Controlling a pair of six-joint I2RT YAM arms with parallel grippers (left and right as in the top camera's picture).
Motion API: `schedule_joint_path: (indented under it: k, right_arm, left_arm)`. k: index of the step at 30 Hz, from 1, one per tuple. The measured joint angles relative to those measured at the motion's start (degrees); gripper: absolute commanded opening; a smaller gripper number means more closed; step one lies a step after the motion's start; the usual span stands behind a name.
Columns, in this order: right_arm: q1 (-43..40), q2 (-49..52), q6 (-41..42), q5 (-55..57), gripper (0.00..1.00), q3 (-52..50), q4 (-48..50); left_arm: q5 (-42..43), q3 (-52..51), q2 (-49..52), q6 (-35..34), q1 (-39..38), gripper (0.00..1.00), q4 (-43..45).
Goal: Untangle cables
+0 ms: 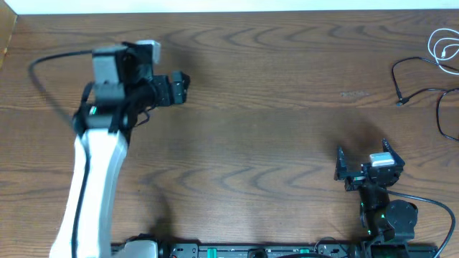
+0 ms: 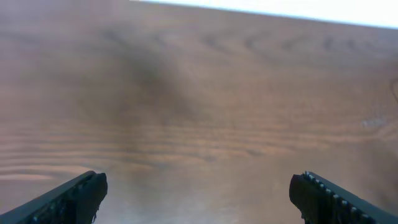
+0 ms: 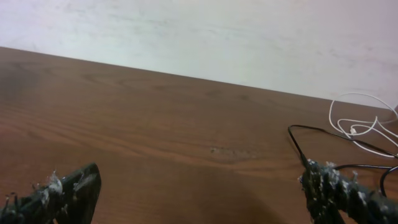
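Observation:
The two cables lie at the table's far right edge. The white cable (image 1: 445,47) is coiled in loops, and the black cable (image 1: 418,69) curves beside and below it. Whether they cross, the overhead view does not show. In the right wrist view the white cable (image 3: 352,122) and black cable (image 3: 300,138) sit ahead to the right. My right gripper (image 1: 362,149) (image 3: 199,186) is open and empty, short of the cables. My left gripper (image 1: 184,87) (image 2: 199,190) is open and empty far to the left, over bare wood.
The wooden table (image 1: 258,122) runs between the two arms. A thick black arm wire (image 1: 50,61) loops behind the left arm. Another arm wire (image 1: 434,202) trails from the right arm's base near the front edge.

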Motion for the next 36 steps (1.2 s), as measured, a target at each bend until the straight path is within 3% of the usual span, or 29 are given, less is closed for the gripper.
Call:
schedule_joint_path:
  k: [4,11,14,23,29,36]
  right_arm:
    - [0.00,-0.04,0.00,0.00,0.99,0.00,0.00]
    - [0.00,-0.04,0.00,0.00,0.99,0.00,0.00]
    - [0.00,-0.02,0.00,0.00,0.99,0.00,0.07]
    - [0.00,-0.02,0.00,0.00,0.99,0.00,0.00]
    - [0.00,-0.02,0.00,0.00,0.99,0.00,0.00]
    - [0.00,-0.02,0.00,0.00,0.99,0.00,0.00]
  left_arm:
    - [-4.22,-5.90,-10.78,2.73,0.07,0.99,4.44]
    - [-6.27,-28.17,-30.42,4.90,2.93,0.99,22.62]
    - [-6.75,-36.00,-37.99,5.09,3.85,0.99,26.40]
    - [-10.73,-52.61,-57.72,5.25,4.44,0.99,28.30]
    - [-12.00,-62.18,-66.58,5.25,4.44,0.99,33.09]
    - [-12.24,-67.49,-73.37,5.25,4.44,0.99,32.26]
